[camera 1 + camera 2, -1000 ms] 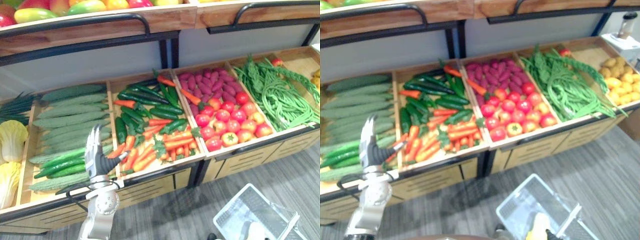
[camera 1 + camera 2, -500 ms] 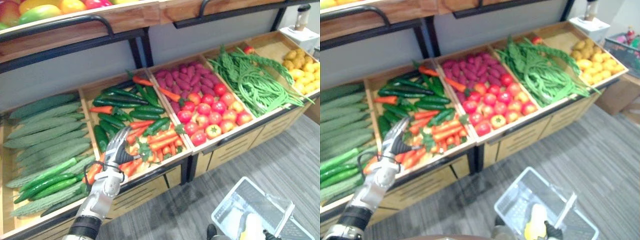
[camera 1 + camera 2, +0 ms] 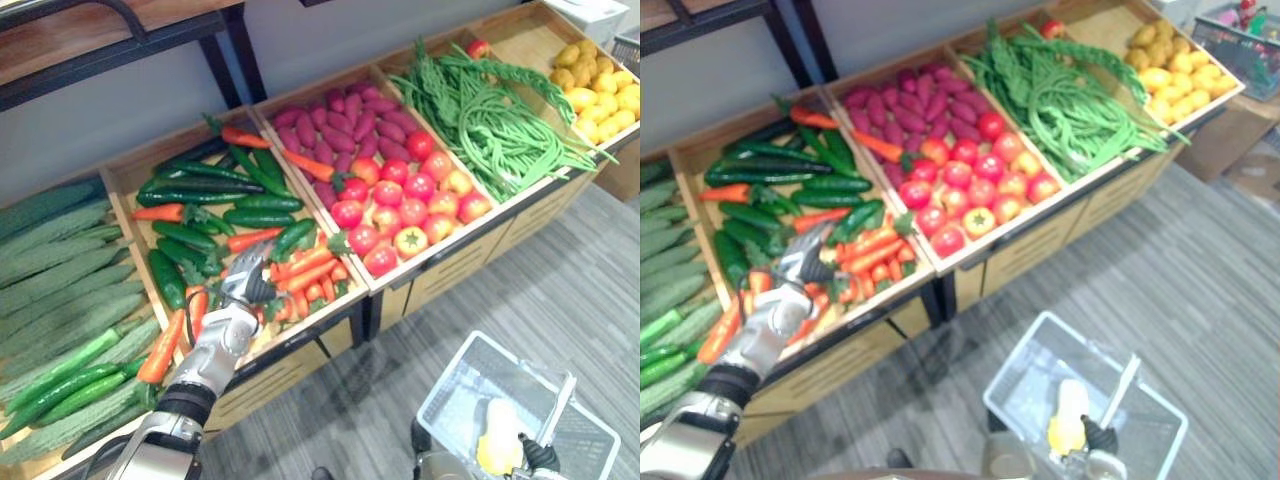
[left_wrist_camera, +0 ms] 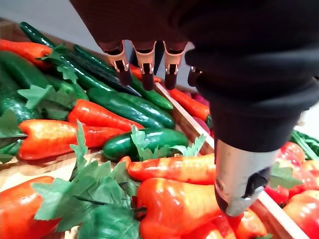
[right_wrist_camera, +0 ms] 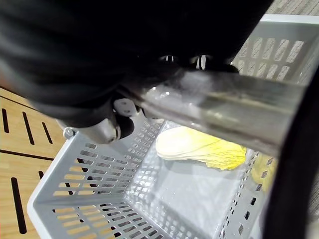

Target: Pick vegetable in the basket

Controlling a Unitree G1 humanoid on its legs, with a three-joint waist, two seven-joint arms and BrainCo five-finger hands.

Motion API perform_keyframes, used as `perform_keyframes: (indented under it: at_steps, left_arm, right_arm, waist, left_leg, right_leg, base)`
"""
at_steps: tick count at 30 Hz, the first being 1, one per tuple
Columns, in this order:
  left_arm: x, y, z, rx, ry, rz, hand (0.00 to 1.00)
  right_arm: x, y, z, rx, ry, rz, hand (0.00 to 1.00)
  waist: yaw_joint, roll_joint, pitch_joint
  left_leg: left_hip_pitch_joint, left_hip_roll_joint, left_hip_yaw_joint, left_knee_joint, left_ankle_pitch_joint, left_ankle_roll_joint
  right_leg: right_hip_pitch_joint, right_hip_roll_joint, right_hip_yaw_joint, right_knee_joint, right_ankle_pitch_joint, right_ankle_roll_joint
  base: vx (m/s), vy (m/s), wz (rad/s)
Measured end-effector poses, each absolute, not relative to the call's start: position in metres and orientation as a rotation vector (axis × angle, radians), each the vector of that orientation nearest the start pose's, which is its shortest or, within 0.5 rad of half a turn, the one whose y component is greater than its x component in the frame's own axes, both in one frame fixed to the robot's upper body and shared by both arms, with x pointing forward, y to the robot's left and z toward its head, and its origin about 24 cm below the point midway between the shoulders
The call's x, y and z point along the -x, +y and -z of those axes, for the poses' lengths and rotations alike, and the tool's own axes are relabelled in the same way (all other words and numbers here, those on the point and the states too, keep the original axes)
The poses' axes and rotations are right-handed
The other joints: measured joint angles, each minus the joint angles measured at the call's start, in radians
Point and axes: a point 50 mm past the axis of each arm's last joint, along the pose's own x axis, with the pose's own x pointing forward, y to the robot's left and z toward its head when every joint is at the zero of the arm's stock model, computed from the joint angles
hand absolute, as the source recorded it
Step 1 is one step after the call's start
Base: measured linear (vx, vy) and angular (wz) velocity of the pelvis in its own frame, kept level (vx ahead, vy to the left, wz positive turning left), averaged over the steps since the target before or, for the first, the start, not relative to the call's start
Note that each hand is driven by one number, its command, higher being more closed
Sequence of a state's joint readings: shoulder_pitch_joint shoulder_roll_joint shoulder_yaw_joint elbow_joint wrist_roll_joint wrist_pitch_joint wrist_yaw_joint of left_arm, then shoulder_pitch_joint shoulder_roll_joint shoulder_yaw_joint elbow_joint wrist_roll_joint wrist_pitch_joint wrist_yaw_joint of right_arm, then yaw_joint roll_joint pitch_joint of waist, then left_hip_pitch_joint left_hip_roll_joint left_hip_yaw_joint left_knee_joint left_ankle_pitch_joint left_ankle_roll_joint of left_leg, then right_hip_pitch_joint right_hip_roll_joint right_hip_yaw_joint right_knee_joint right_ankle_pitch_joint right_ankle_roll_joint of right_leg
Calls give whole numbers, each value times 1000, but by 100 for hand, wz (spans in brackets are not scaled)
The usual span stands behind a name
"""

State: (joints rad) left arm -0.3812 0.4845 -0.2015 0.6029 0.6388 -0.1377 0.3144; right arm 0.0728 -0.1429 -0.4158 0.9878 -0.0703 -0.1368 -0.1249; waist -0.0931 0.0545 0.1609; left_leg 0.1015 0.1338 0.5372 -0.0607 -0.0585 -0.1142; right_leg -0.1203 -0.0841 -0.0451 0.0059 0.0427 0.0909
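Left wrist view: carrots [image 4: 174, 169], cucumbers [image 4: 149, 142] crowd left hand [image 4: 234, 74], fingers [image 4: 143, 64] seemingly straight.

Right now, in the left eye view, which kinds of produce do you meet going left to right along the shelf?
Pale green cucumbers → carrots with dark cucumbers → purple tubers with tomatoes → long green beans → yellow produce.

The left arm [image 3: 207, 362] is a rounded silver-grey forearm with a black ribbed band toward the elbow. The left robot hand [image 3: 245, 288] wears a dark ribbed cover; its silver fingers [image 4: 145, 64] end in dark tips, and its thumb [image 4: 239, 181] is ribbed black with silver near the tip. The right robot hand [image 5: 89, 59] has the same dark cover.
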Motion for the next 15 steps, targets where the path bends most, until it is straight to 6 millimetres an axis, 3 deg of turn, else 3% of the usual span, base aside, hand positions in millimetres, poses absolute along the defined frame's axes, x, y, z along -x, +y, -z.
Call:
perform_keyframes:
  at_steps: [6,15]
  left_arm:
    - [-327,230,-53,-1194,-61,-85,0]
    - [-333,230,-56,-1208,-51,-96,0]
  right_arm:
    - [-126,-264,129,94,841,511,100]
    - [-134,-263,125,116,803,500,100]
  waist:
    - [-11,4,35]
    - [-13,14,60]
  left_leg:
    - [-30,3,5,27,-2,-3]
    - [-52,17,28,28,-7,-9]
  right_leg:
    - [-42,-2,18,28,-2,-3]
    - [-90,12,45,49,-1,-5]
  base:
    - [-40,-40,-6]
    - [-41,-50,-10]
